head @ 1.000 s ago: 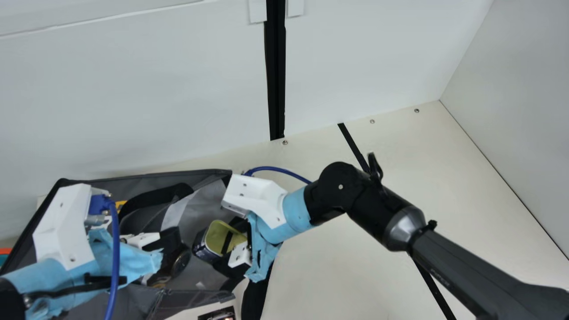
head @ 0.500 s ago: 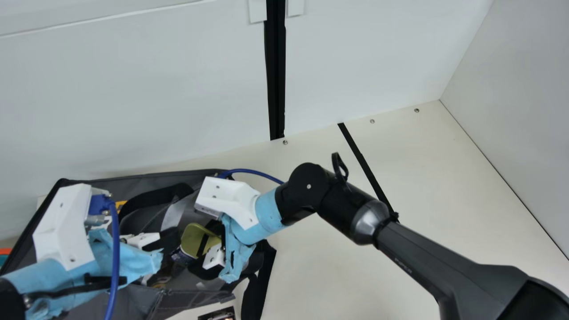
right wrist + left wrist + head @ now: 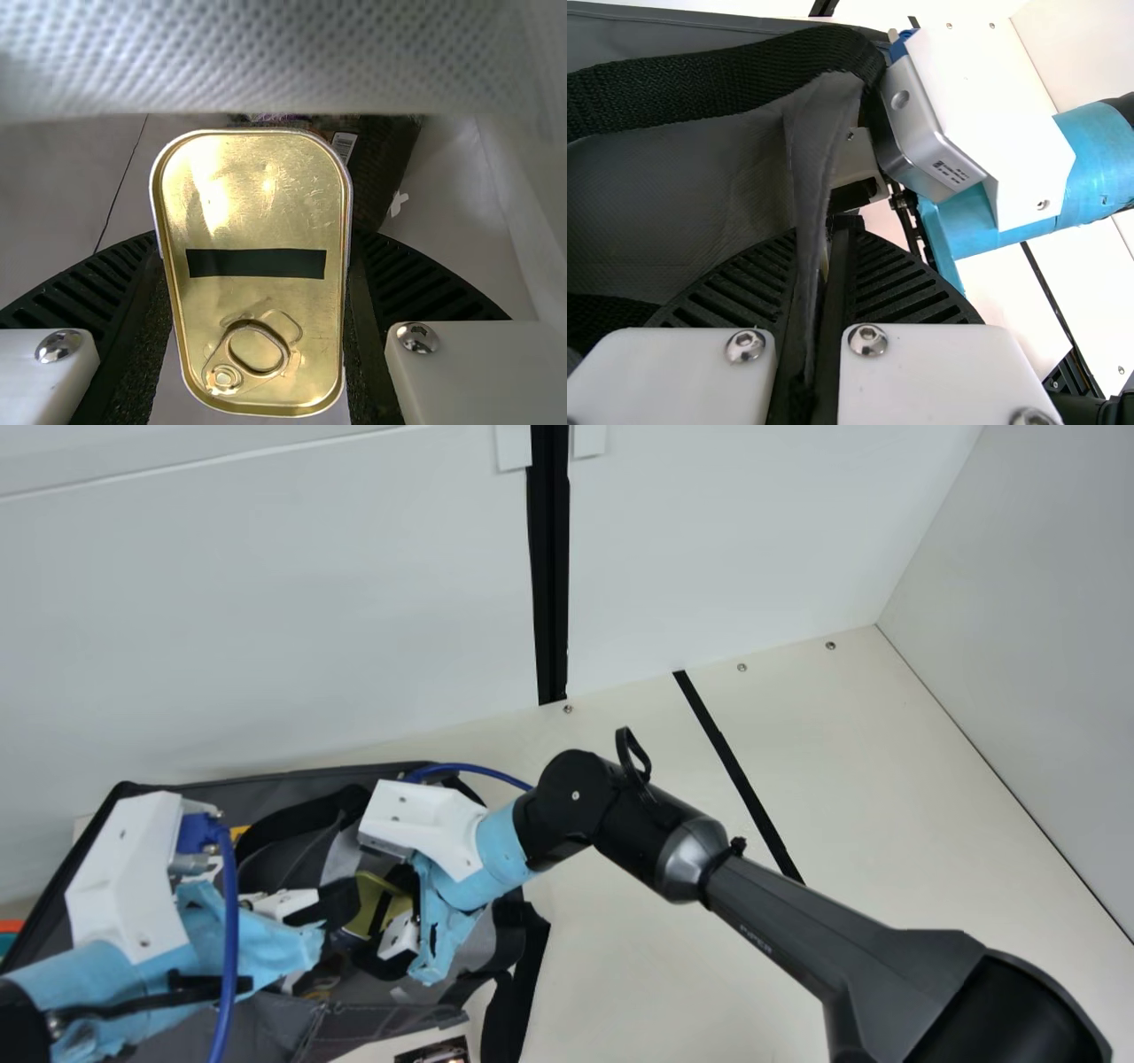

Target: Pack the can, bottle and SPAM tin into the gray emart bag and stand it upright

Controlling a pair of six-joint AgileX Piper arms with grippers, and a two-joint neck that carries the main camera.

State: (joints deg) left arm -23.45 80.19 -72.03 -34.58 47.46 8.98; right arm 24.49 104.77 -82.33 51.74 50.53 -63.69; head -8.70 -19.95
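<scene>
The SPAM tin [image 3: 257,186] is held between the fingers of the right gripper [image 3: 257,257], at three o'clock from the left gripper [image 3: 821,237] in the main view, where the gray emart bag [image 3: 292,775], pinched at its edge, could be folded inward if snagged during lowering.

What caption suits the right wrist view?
Right gripper holds the SPAM tin, its gold lid and pull ring toward the camera.

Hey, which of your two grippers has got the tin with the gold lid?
The right gripper, its fingers on either side of the SPAM tin; the left gripper instead pinches fabric of the gray emart bag.
</scene>
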